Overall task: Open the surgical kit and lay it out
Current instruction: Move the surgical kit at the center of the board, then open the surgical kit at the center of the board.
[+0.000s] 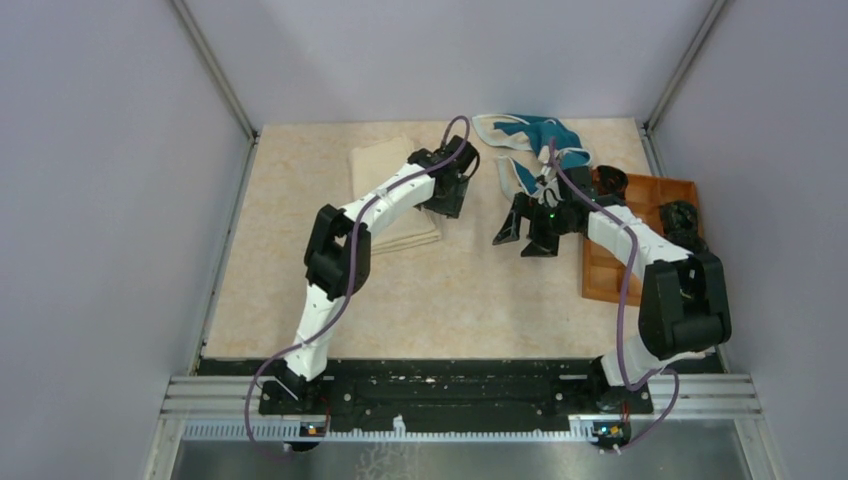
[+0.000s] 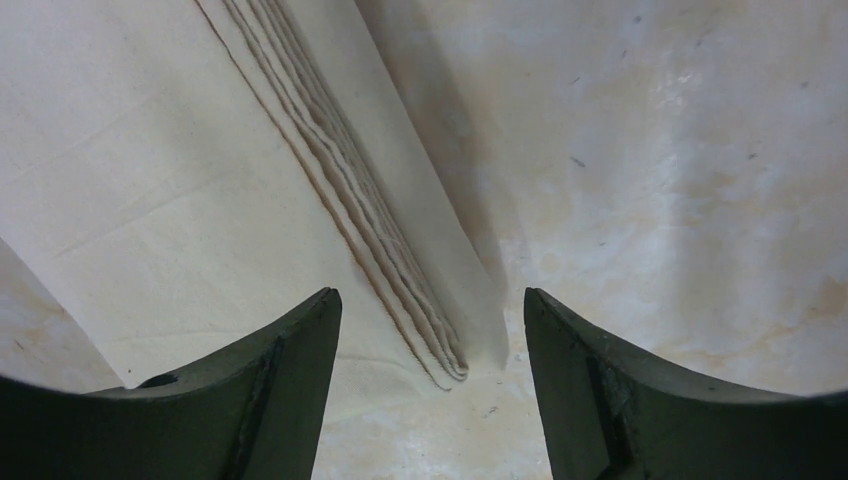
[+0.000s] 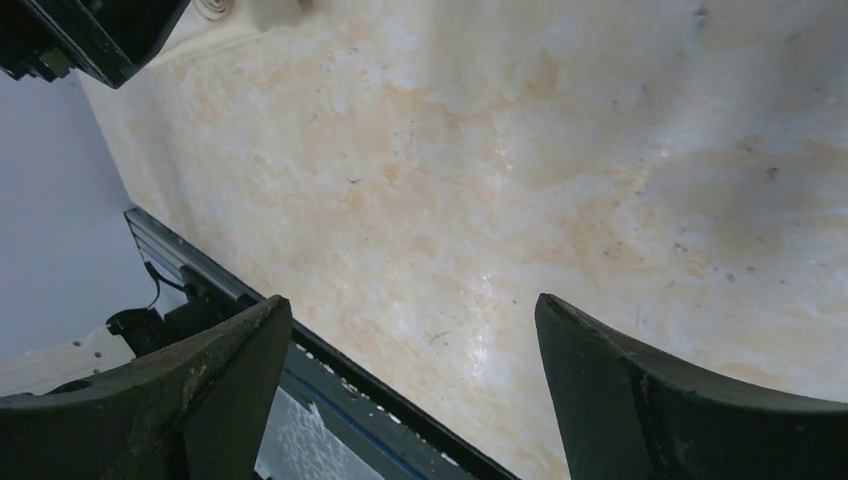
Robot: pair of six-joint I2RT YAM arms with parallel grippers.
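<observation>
The beige cloth wrap [image 1: 390, 190] lies folded at the back left of the table. In the left wrist view its layered edge [image 2: 400, 250] runs down between the fingers, ending at a corner just above the bare table. My left gripper [image 1: 447, 200] is open and empty, hovering over the wrap's right edge; its gripper point in the wrist view [image 2: 432, 330] lies over that corner. My right gripper [image 1: 525, 235] is open and empty above bare table at mid-right; the right wrist view [image 3: 412, 330] shows only tabletop between its jaws. The steel tray and the instruments are not visible.
Teal-and-white fabric [image 1: 530, 140] lies at the back right. An orange-brown compartment tray [image 1: 650, 215] with dark items sits along the right edge, partly under the right arm. Grey walls enclose the table; a black rail [image 1: 450, 385] runs along the front edge.
</observation>
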